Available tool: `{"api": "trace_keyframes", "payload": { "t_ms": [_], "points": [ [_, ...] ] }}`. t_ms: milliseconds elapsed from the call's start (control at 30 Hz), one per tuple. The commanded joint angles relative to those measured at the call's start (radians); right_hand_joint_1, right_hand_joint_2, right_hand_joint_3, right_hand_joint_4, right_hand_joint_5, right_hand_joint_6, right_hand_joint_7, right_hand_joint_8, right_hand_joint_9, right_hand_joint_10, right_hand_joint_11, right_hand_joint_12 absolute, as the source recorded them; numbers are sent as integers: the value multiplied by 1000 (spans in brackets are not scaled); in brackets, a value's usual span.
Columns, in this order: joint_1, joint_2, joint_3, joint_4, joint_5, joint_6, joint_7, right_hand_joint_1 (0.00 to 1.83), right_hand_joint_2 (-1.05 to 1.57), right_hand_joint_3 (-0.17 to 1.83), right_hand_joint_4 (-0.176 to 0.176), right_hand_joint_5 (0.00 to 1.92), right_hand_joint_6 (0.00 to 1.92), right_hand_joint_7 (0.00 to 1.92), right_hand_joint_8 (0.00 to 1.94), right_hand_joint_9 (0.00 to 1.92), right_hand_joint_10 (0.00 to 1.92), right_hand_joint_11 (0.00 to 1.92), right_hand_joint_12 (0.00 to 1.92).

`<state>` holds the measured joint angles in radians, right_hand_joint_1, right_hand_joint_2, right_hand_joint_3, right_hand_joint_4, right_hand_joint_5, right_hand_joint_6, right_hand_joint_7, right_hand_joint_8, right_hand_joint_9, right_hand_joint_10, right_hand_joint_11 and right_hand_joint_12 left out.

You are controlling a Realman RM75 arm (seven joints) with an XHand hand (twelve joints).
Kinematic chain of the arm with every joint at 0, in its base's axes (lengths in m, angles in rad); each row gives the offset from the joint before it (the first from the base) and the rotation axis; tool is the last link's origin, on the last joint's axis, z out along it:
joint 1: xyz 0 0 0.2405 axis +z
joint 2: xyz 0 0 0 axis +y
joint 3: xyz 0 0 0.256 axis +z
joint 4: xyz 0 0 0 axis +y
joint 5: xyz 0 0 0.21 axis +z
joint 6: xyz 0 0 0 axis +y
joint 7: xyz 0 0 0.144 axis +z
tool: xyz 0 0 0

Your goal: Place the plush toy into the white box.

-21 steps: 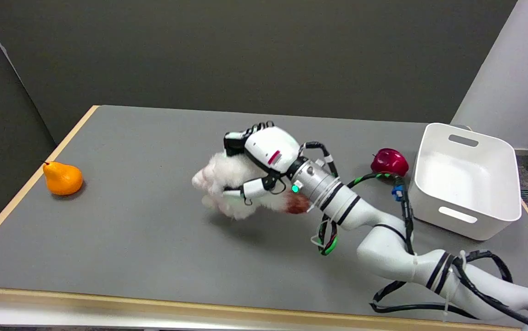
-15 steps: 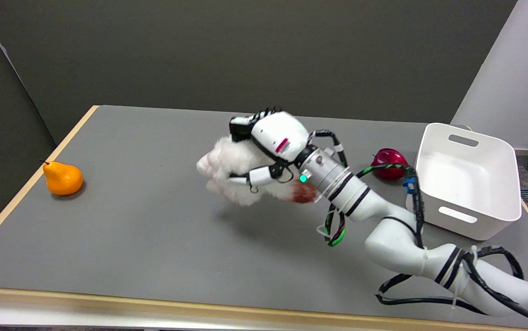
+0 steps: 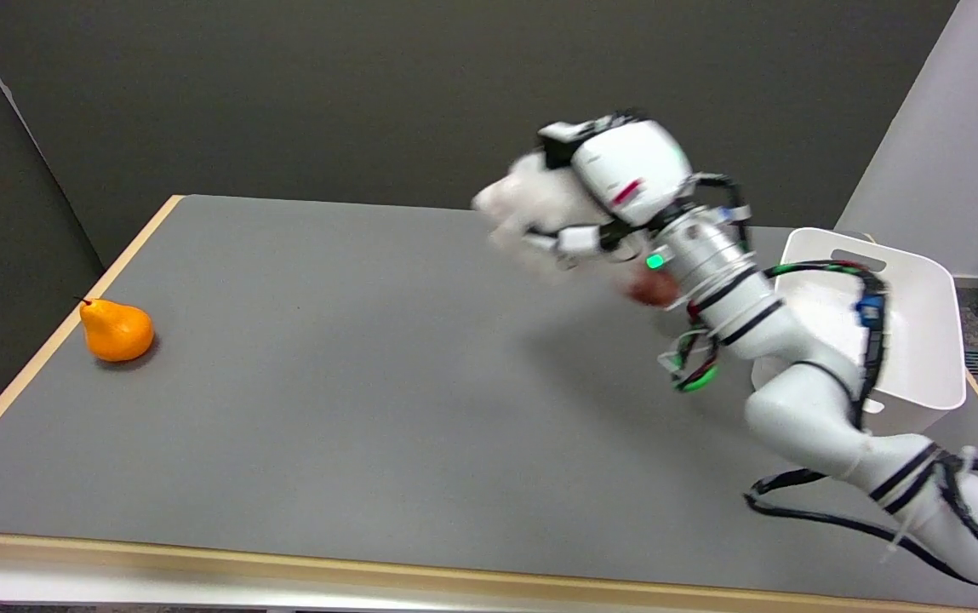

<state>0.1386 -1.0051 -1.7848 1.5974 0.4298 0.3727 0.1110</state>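
Observation:
My right hand [image 3: 620, 174] holds the white plush toy [image 3: 531, 209] well above the table, its fingers wrapped over the fluffy body. A reddish-brown patch of the toy [image 3: 653, 290] shows under the wrist. Hand and toy are blurred by motion. The white box [image 3: 923, 323] stands at the table's right, its opening facing up, partly hidden by my forearm. The toy hangs to the left of the box, apart from it.
An orange pear [image 3: 117, 330] lies near the table's left edge. The grey table [image 3: 327, 383] has a wooden rim. Black cables [image 3: 803, 511] trail along my arm at the lower right. The red apple seen earlier is hidden behind the arm.
My right hand has lifted the plush toy up off the table and carried it rightward toward the white box. The arm now covers the red apple.

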Motion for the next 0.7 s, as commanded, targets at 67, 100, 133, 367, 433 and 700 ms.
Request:
{"api": "trace_keyframes", "payload": {
  "t_ms": [67, 100, 133, 367, 433, 700],
  "points": [
    [-316, 76, 599, -46, 248, 38, -273, 1211, 1035, 421, -176, 617, 1457, 919, 1378, 819, 1309, 767, 1905],
    [-349, 77, 628, -53, 267, 60, -275, 1211, 1034, 422, -176, 617, 1457, 920, 1377, 819, 1309, 767, 1905],
    [-386, 75, 658, -59, 286, 89, -276, 1211, 1034, 423, -176, 617, 1457, 920, 1377, 819, 1308, 767, 1905],
    [-559, 56, 757, -81, 380, 221, -283, 1212, 1024, 438, -176, 623, 1457, 925, 1370, 819, 1308, 770, 1902],
    [-592, 56, 763, -92, 398, 250, -283, 1212, 1023, 438, -176, 623, 1457, 925, 1370, 820, 1308, 770, 1902],
    [-615, 68, 690, -159, 422, 282, -272, 1211, 1020, 444, -176, 625, 1465, 926, 1367, 821, 1304, 785, 1897]
  ]
}}
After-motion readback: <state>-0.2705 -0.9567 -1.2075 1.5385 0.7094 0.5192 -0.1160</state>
